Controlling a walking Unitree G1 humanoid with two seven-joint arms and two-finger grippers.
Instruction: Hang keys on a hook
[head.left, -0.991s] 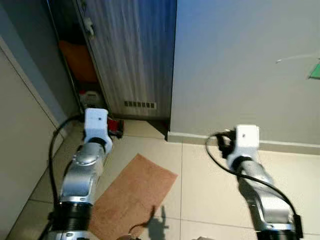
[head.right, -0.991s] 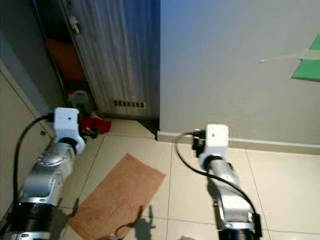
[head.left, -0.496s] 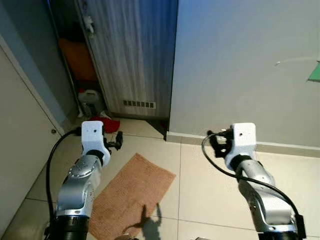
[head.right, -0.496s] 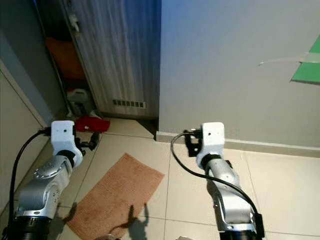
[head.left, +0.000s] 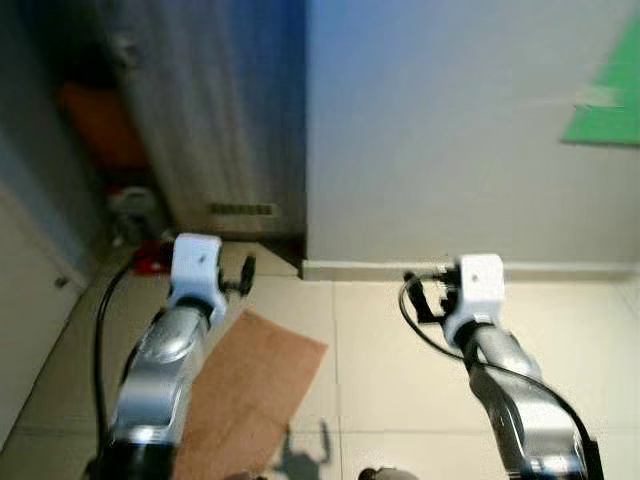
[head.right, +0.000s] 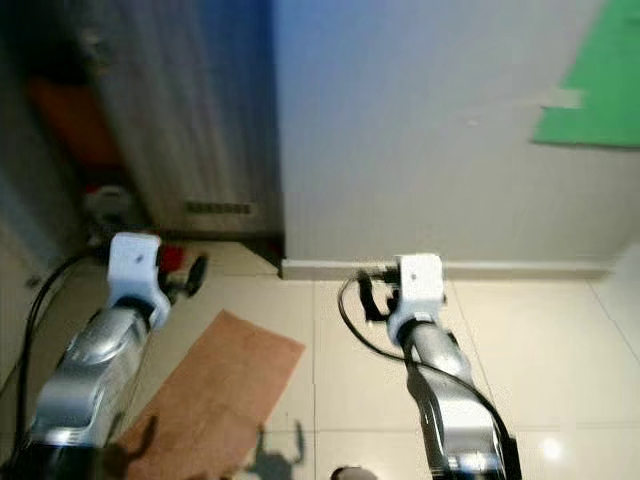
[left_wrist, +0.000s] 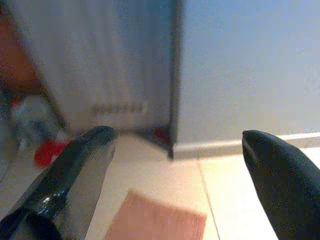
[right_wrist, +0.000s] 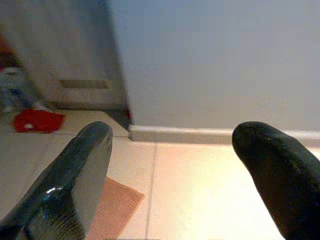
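Both grippers, left (left_wrist: 175, 165) and right (right_wrist: 175, 165), hung released at mid-frame above a brown mat (head.left: 250, 385) and bare tiles near the wall (head.left: 440, 130).

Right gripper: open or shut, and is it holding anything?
Open and empty: the right gripper has its two fingers wide apart, with bare floor tiles between.

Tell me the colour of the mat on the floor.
The mat is a plain orange-brown; it shows best in the left eye view.
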